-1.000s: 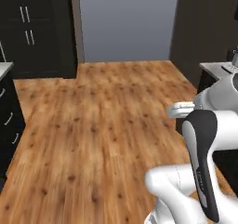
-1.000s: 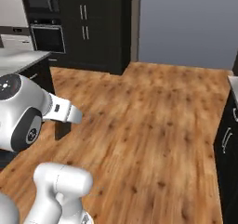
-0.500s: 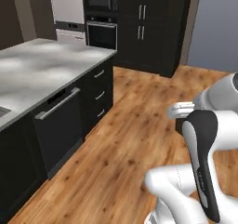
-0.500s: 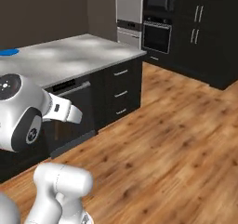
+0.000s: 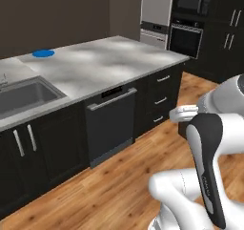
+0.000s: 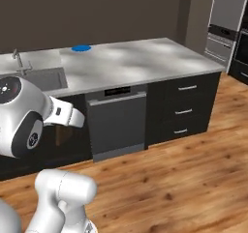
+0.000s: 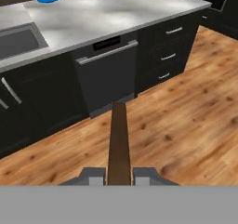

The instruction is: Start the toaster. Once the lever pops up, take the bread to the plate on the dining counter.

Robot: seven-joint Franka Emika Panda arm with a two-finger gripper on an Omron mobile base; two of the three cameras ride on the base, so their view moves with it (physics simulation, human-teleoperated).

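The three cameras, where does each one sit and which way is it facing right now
Left base view: behind the arm's left, facing the dining counter; white arm at lower right.
Right base view: behind its right, same counter, arm lower left.
Hand view: on the hand, along the gripper shut on the bread.
All share the plate and sink.

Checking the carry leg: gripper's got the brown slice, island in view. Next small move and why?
Probably drive the base closer to the marbled dining counter, toward its far edge. The gripper is shut on the thin dark brown bread slice, held over wood floor, while the flat round blue plate sits beyond the inset steel sink, likely out of reach.
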